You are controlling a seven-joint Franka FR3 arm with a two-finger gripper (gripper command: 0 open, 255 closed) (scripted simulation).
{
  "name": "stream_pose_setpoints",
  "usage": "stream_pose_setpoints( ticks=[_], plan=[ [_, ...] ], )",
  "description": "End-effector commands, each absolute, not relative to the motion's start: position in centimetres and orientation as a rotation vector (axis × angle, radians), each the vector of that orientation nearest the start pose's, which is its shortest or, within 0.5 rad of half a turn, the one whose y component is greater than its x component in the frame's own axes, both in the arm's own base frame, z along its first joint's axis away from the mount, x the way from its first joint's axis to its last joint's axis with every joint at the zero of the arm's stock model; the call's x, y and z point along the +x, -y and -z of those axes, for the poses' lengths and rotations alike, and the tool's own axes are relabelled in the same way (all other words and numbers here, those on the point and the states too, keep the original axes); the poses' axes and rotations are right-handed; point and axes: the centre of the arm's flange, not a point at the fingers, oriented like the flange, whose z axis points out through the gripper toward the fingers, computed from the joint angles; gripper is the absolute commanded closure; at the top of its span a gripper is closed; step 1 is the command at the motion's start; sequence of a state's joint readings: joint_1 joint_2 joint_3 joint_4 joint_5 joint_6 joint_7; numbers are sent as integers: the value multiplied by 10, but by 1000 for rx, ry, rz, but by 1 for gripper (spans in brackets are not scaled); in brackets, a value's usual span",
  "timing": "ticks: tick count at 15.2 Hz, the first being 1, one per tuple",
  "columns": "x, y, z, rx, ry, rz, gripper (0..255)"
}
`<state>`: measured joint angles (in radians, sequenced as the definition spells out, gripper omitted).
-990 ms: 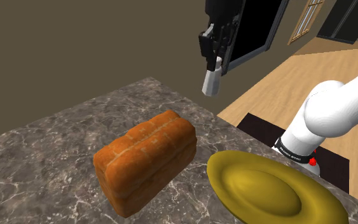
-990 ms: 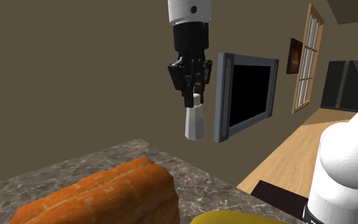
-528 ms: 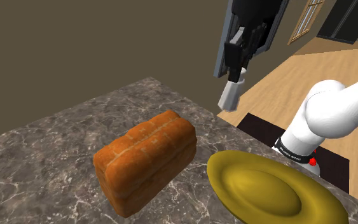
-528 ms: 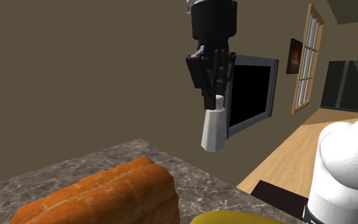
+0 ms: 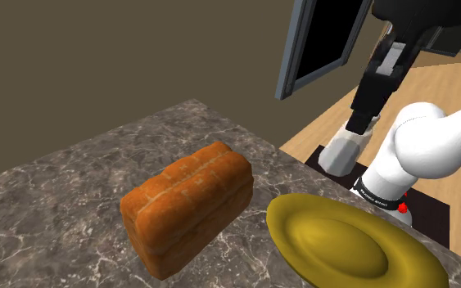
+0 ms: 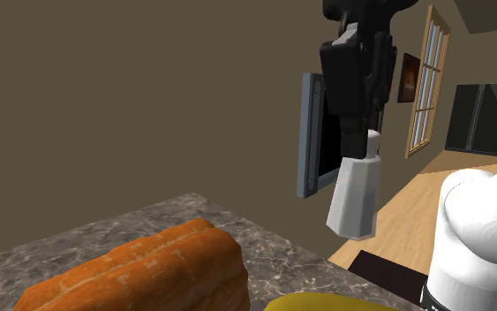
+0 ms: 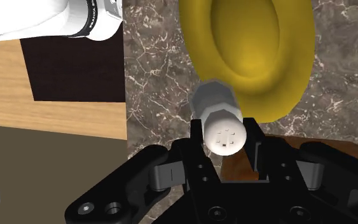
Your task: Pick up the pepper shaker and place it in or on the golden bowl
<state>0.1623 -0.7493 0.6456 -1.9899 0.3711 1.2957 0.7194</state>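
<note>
My black gripper hangs in the air, shut on the top of a pale grey pepper shaker that points down and tilts. In the shoulder view the shaker hovers above the counter's far edge, just beyond the golden bowl. The second exterior view has the gripper and shaker high over the counter's right end. Seen from the wrist, the black fingers clasp the shaker, whose perforated cap faces the camera, and the bowl lies just beyond its base.
An orange loaf of bread lies on the marble counter left of the bowl. The arm's white base stands behind the bowl. A dark framed screen hangs on the far wall over wooden floor.
The gripper has carried the shaker rightward and lower, from above the loaf's far side toward the bowl, and the shaker now tilts more.
</note>
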Motion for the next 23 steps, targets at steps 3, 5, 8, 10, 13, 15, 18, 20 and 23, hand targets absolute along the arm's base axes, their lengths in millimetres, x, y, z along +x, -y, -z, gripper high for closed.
stream_pose_setpoints(
  ticks=[3, 5, 8, 10, 13, 15, 18, 20, 23],
  plan=[
    [82, -368, -655, -3235, 38, -27, 255],
    [60, -379, -658, -3235, 38, -27, 255],
    [60, -379, -642, -3235, 38, -27, 255],
    [60, -379, -632, -3235, 38, -27, 255],
    [60, -379, -616, -3235, 38, -27, 255],
    [60, -379, -605, -3235, 38, -27, 255],
    [60, -379, -590, -3235, 38, -27, 255],
    [60, -379, -579, -3235, 38, -27, 255],
    [60, -379, -563, -3235, 38, -27, 255]
  ],
)
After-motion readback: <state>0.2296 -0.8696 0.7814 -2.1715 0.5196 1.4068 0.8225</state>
